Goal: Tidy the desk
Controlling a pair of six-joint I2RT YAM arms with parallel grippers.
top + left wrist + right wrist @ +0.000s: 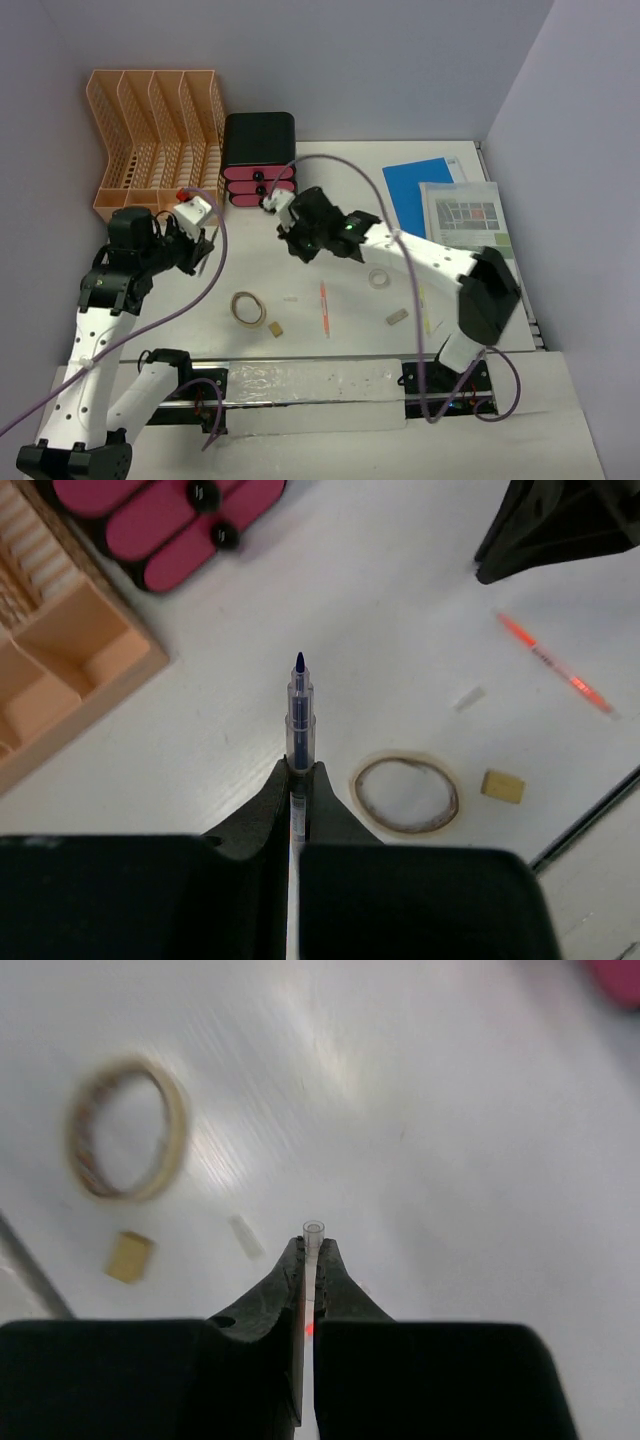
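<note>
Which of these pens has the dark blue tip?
The clear pen clamped in the left gripper; the loose pen lying on the desk is orange-red.

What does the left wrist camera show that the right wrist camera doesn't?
Only left wrist: the left gripper shut on a blue-tipped pen, the peach rack, and an orange pen lying on the desk. Only right wrist: the right gripper shut on a thin clear-ended stick. Both: the tape ring, the tan block, a small white piece, and the desk.
</note>
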